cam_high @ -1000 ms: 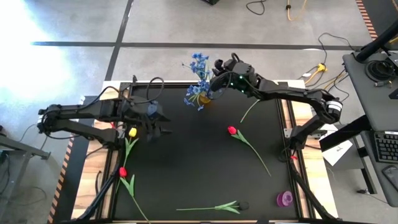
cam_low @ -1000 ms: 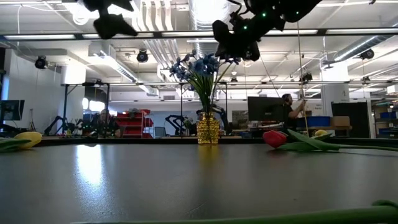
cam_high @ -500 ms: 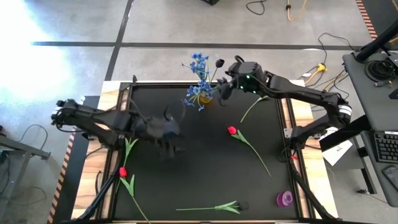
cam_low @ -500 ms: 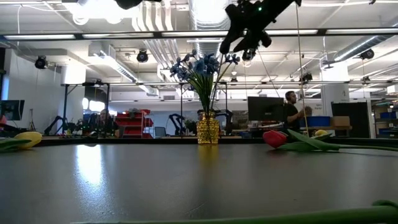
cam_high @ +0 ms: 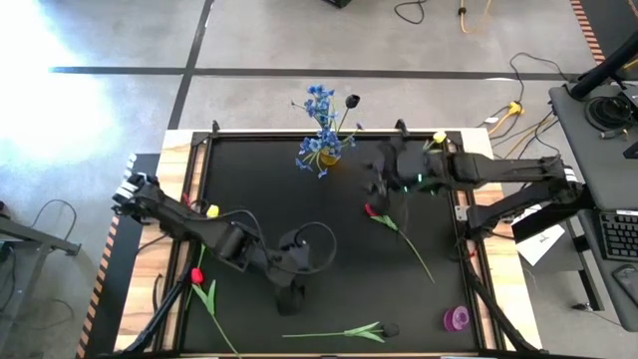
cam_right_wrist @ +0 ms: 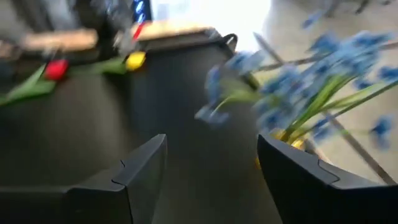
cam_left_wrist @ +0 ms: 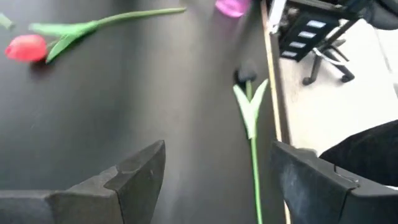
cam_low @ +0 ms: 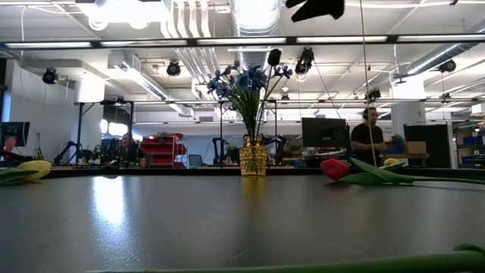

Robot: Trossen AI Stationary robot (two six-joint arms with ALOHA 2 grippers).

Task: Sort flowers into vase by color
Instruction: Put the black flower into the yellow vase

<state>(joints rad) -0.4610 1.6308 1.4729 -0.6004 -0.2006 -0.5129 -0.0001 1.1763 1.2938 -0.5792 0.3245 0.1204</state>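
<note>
A gold vase (cam_high: 327,160) (cam_low: 254,158) stands near the table's far edge. It holds a bushy blue sprig (cam_high: 319,110) (cam_right_wrist: 314,93) and a near-black tulip (cam_high: 351,101) (cam_low: 274,56) by their stems. My right gripper (cam_high: 373,181) (cam_right_wrist: 211,168) hovers open to the vase's near right. My left gripper (cam_high: 289,299) (cam_left_wrist: 214,180) is open over the mat's near middle. It points at a second near-black tulip (cam_high: 390,328) (cam_left_wrist: 246,74) lying flat by the near edge. A red tulip (cam_high: 372,209) (cam_low: 334,168) lies right of centre.
A yellow tulip (cam_high: 211,210) and a red tulip (cam_high: 196,275) lie at the left edge. Another yellow head (cam_high: 439,138) shows behind the right arm. A purple object (cam_high: 458,319) sits at the near right corner. The mat's middle (cam_high: 319,214) is bare.
My right gripper has drawn back from the vase toward the near right, and the near-black tulip now stands in the vase beside the blue sprig. My left arm has swung from the left side toward the near edge and the lying near-black tulip.
</note>
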